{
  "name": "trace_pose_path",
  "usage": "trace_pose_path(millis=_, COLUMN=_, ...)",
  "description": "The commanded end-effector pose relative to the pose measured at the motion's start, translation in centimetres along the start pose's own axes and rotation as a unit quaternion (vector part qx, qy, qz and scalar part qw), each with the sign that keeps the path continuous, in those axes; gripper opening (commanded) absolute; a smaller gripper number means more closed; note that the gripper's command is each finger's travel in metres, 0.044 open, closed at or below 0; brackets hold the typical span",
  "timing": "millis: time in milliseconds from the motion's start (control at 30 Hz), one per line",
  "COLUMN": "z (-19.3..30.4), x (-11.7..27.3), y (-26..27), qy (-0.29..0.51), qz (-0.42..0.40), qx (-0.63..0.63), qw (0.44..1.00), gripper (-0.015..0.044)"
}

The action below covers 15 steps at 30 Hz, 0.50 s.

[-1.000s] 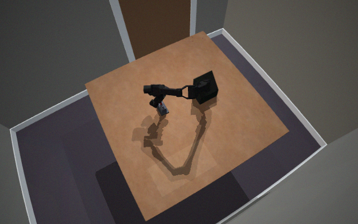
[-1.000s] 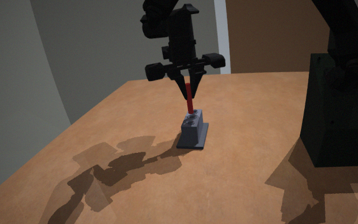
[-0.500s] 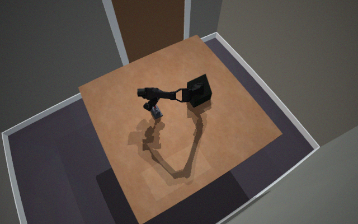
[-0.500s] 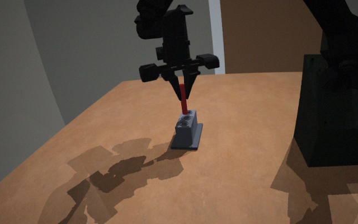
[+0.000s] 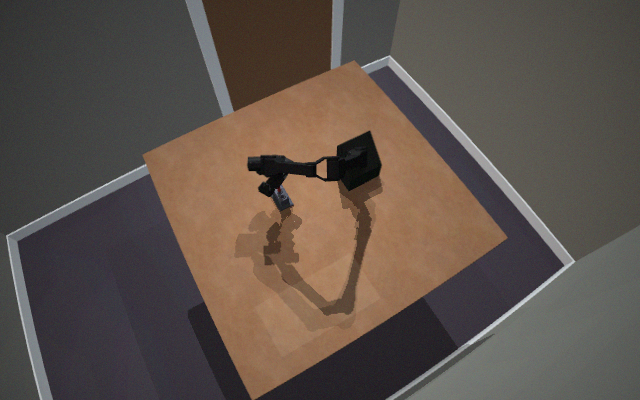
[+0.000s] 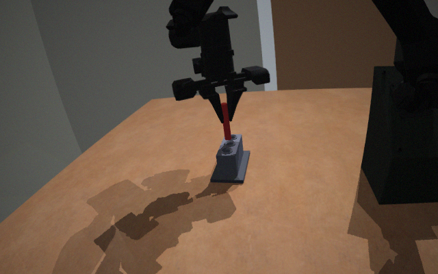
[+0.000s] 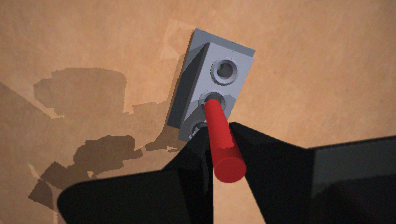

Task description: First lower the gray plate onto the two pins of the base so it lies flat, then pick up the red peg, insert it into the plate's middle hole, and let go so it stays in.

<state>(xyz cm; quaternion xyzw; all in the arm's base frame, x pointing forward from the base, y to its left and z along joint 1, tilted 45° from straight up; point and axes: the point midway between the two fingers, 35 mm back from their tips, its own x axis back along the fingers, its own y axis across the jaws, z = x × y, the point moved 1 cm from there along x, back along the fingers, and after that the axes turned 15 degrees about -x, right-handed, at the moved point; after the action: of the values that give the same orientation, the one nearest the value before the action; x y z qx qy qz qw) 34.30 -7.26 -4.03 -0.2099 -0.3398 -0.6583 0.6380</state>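
Observation:
My gripper (image 6: 226, 121) (image 7: 218, 131) is shut on the red peg (image 6: 227, 130) (image 7: 222, 135) and holds it nearly upright, slightly tilted, above the gray plate (image 7: 243, 62). In the wrist view the peg's lower end overlaps the middle of three round holes. In the exterior view that end shows just above the middle hole, in front of the far one, so the peg seems to be out of the hole, a small gap above it. The plate appears to lie flat on the gray base (image 6: 246, 166) (image 7: 199, 38). The pins are hard to make out, and the seam between plate and base is not clear.
The base stands on the tan table (image 5: 415, 225) (image 6: 301, 171). The arm's dark box-shaped mount (image 5: 360, 162) (image 6: 417, 178) stands to the right in the top and exterior views. Shadows of the arm fall across the table in front of the base.

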Motion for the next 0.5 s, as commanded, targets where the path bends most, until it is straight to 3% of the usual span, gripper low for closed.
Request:
trace_pose_path(millis=0, z=-0.16, x=0.14, y=0.02, qy=-0.001, qz=-0.001, qx=0.001, qw=1.000, gripper=0.0000)
trace_pose_path(millis=467, z=-0.12, x=0.14, y=-0.04, qy=-0.001, qz=-0.001, qx=0.001, qw=1.000, gripper=0.0000)
